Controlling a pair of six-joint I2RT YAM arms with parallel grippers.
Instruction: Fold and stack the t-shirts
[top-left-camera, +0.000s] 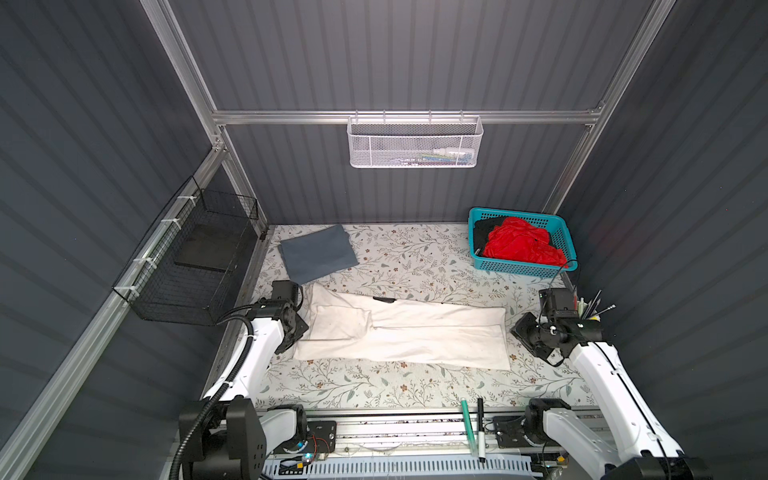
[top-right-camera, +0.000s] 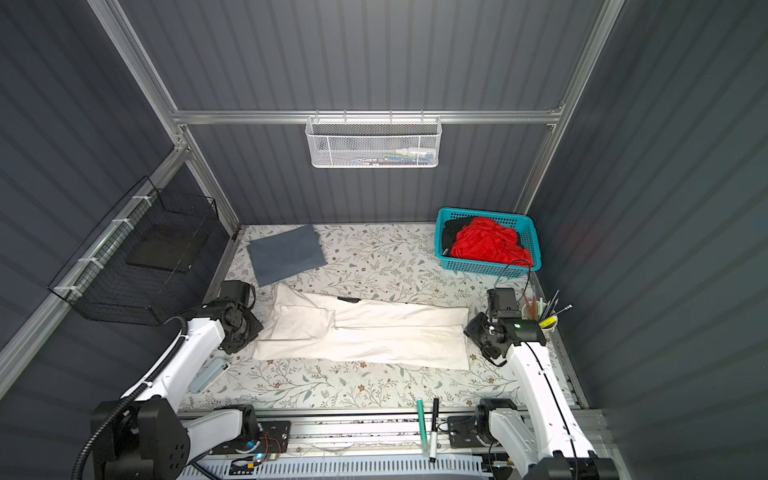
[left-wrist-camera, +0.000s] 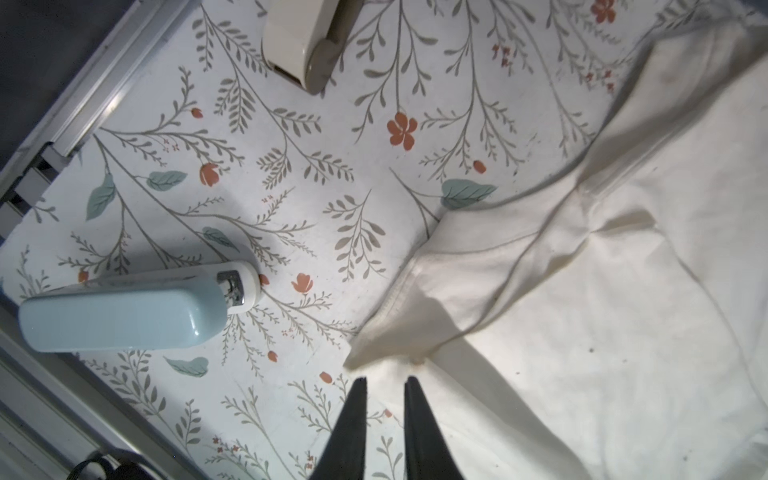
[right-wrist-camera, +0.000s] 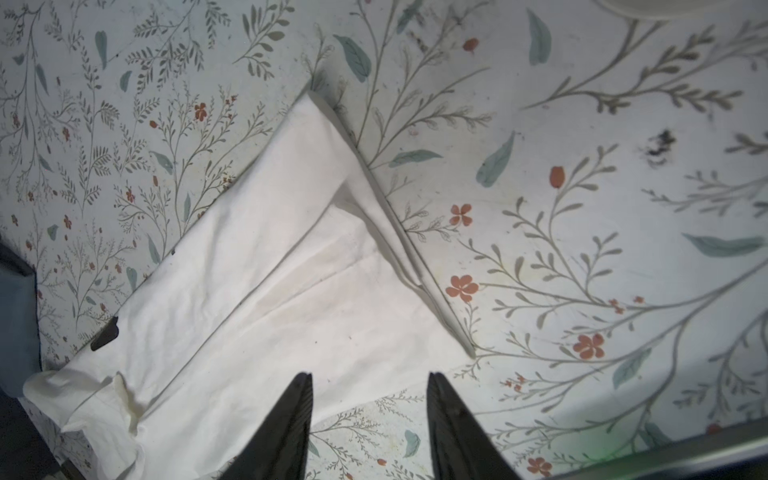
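Four shirts: one laid out, one folded, two in a teal basket (top-left-camera: 524, 269).
Off-white t-shirt (top-left-camera: 399, 332): folded into a long band, flat on the worktop (top-left-camera: 415, 386) between the arms.
Slate-grey t-shirt (top-left-camera: 318, 253): folded, far left corner.
Red t-shirt (top-left-camera: 519, 245), black t-shirt (top-left-camera: 484, 232): bunched in the basket, far right.
Left claw (left-wrist-camera: 385, 380): jaws narrowly parted, gripping nothing, at the sleeve end.
Right claw (right-wrist-camera: 370, 376): jaws wide apart, empty, at the hem end.

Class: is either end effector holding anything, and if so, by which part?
Nothing is held. The left end effector and right end effector both stand open and empty at the ends of the off-white t-shirt.
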